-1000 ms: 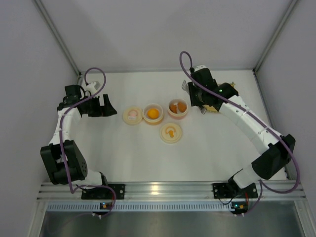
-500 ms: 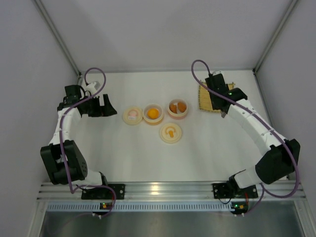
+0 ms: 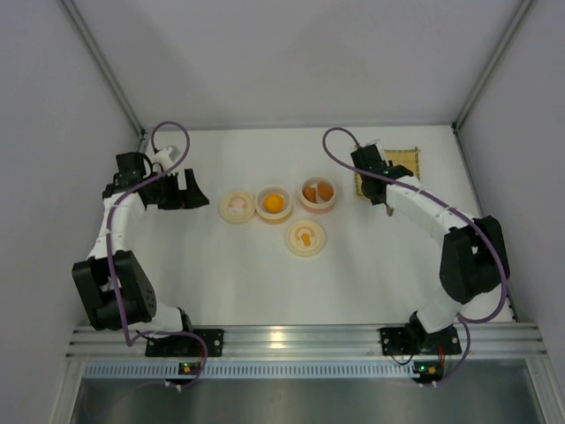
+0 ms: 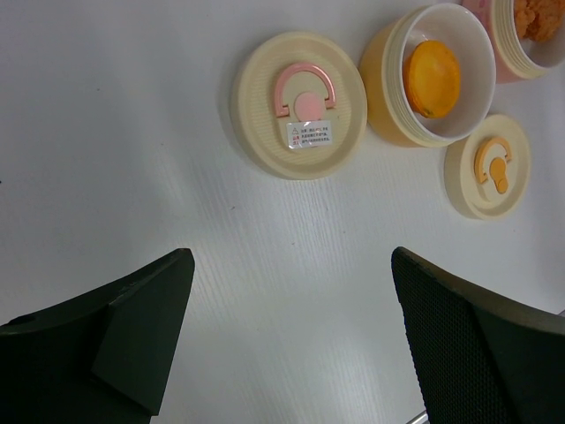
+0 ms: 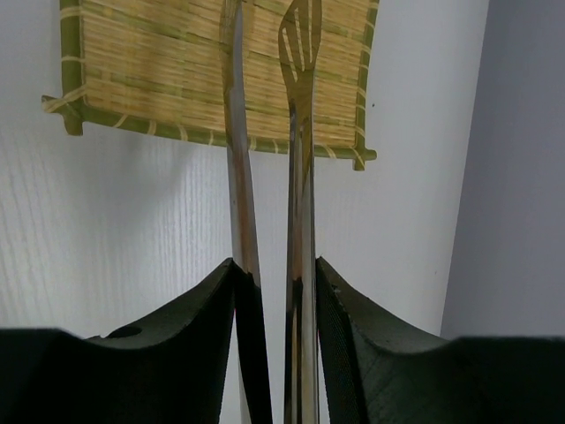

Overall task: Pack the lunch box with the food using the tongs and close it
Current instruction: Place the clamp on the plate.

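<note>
Tongs [image 5: 300, 177] pinched in right end effector [image 5: 275, 269] over woven mat [image 5: 150, 71], left end effector [image 4: 290, 258] wide

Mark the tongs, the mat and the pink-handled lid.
tongs [image 5: 300, 177], right wrist view, shaft of one arm.
mat [image 5: 150, 71], right wrist view, bare weave.
pink-handled lid [image 4: 305, 106], left wrist view, pink centre knob.

White bench [image 3: 265, 283], boxed in by plain grey walls [image 3: 291, 53]; slim metal posts [image 3: 101, 62] at the back corners, aluminium rail [image 3: 300, 337] along the near edge.

White table [image 3: 221, 283]: yellow bowl [image 3: 274, 204], pink bowl [image 3: 318, 194], pink-ringed lid [image 3: 237, 207], orange-ringed lid [image 3: 305, 238], mat [image 3: 404, 161]
</note>
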### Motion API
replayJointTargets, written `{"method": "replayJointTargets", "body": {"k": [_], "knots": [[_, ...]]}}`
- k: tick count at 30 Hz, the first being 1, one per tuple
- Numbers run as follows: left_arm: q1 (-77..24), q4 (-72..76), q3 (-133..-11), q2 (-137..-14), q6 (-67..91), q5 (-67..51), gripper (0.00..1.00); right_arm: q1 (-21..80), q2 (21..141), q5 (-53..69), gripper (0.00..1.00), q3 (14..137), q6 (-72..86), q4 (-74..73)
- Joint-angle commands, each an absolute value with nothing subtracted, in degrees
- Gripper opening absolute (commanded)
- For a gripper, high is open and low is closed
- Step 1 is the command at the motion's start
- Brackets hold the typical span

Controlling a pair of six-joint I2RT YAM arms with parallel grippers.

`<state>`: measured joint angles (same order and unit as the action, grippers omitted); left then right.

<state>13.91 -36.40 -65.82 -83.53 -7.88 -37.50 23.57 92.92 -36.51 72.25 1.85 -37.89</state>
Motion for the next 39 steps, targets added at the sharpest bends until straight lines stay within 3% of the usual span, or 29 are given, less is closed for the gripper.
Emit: {"method": "replayJointTargets", "body": {"k": [1, 10, 34, 37, 39], "knots": [[14.24, -34.45, -65.3, -83.05, -8.44, -38.23, 0.98, 23.03, 93.6, -38.49, 0.39, 70.49, 0.44, -30.77], [14.15, -34.63, -66.0, -83.32, -8.09, -38.5, 0.98, 23.11, 94.3, -37.97, 0.43, 65.04, -0.88, -27.25], [14.24, -34.36, -66.45, -83.76, -7.56, -39.11, 0.98, 23.03, 105.03, -34.46, 0.44, 67.5, 2.72, -32.78], [14.24, -34.63, -66.62, -83.59, -7.82, -38.94, 0.98, 23.03, 105.21, -33.67, 0.48, 67.32, 3.34, -32.61], [14.24, -34.98, -66.97, -83.58, -8.35, -38.58, 0.98, 23.03, 104.68, -33.66, 0.56, 67.67, 3.6, -33.04]]}}
